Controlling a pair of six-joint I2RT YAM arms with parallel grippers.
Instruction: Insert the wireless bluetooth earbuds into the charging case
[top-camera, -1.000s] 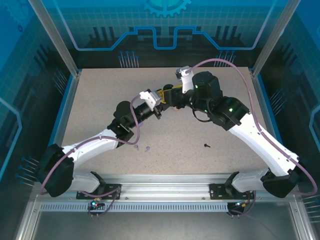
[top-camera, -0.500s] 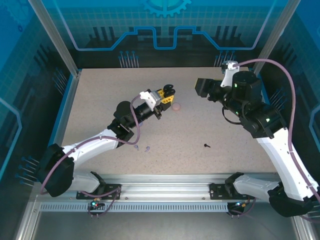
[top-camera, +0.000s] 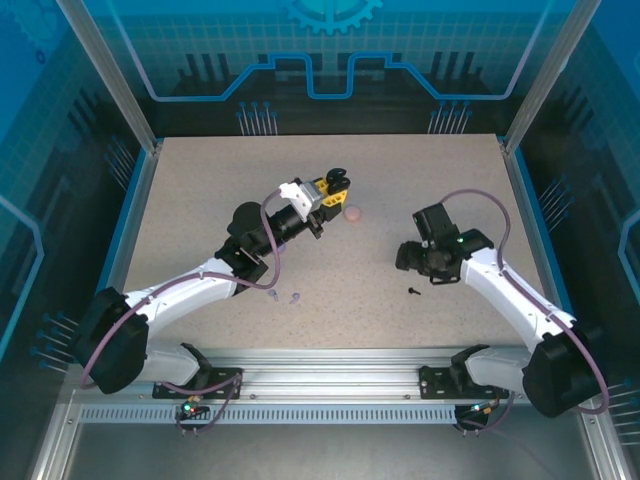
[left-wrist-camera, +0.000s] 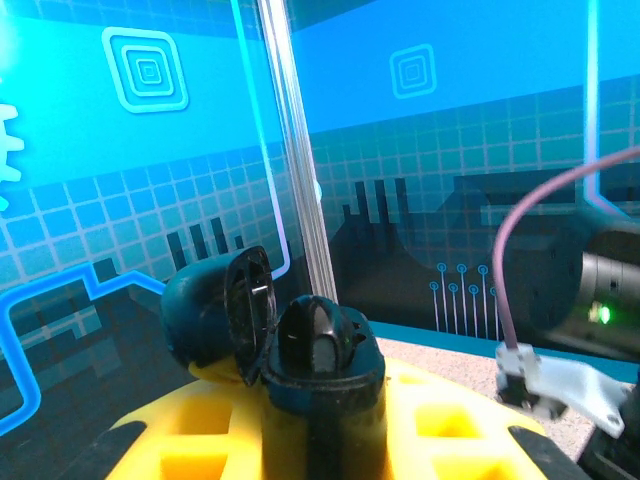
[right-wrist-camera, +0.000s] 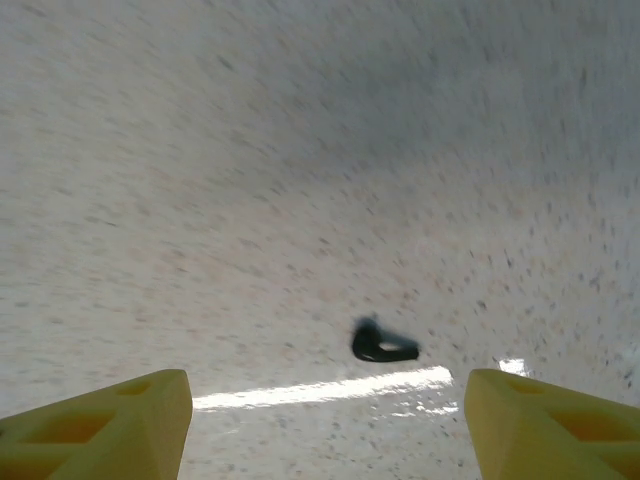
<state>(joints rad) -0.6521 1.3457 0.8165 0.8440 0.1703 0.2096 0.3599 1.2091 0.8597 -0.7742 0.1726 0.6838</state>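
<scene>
**On the speckled tabletop: one case clamped, one black earbud lying free**

Toward the back middle of the table (top-camera: 200, 180), the left gripper (top-camera: 333, 187) is raised off the surface and closed on a black charging case (left-wrist-camera: 318, 350). Its yellow fingers (left-wrist-camera: 190, 435) press the case from both sides. The hinged lid (left-wrist-camera: 243, 312) stands open, tilted to the left in the left wrist view.

A small pink round case (top-camera: 353, 213) rests on the table just beside that gripper, on its right, apart from it.

The right gripper (right-wrist-camera: 322, 410) points down at the right middle of the table with its fingertips (right-wrist-camera: 120, 415) spread wide and nothing between them. A black earbud (right-wrist-camera: 383, 345) lies flat on the surface below the gap, touching neither finger, with bare table on every side.

Two lilac earbuds (top-camera: 285, 298) lie close together toward the front, near the left forearm (top-camera: 190, 285).

All items sit well inside the blue side rails (top-camera: 128, 225) and the front bar (top-camera: 330, 358).
</scene>
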